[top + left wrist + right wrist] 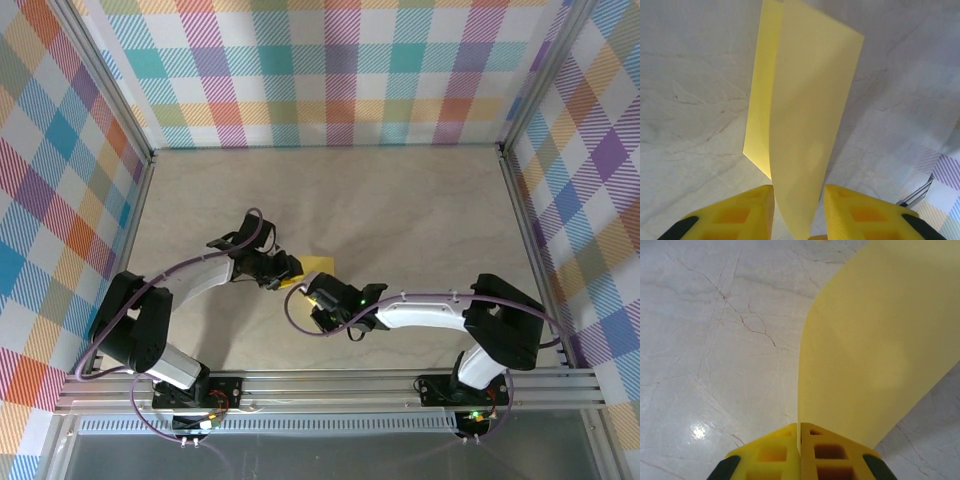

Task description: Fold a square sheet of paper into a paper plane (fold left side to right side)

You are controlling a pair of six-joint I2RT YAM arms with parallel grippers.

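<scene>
Counter (400, 200) first, since it's the biggest thing here: pale, marble-looking, boxed in by checked walls (330, 70) in pastel colours, with a metal rail (330, 385) along the near edge where both arms are bolted. The left arm (190, 275) and the right arm (430, 312) both reach in toward the middle of the counter and meet there, close together. Between them is the yellow square sheet of paper (318, 264), lifted off the surface and bent over on itself rather than lying flat. From the left wrist you can see it (805, 125) standing up as two tall layers, the front one curving down to the camera. The left gripper (799, 192) has its yellow fingers spread, with the lower end of that front layer sitting in the gap; can't really tell if it's touching either finger. The right gripper (800, 427) is pressed together, pinching the sheet's edge (875, 340), which fans up and right from the fingers.
</scene>
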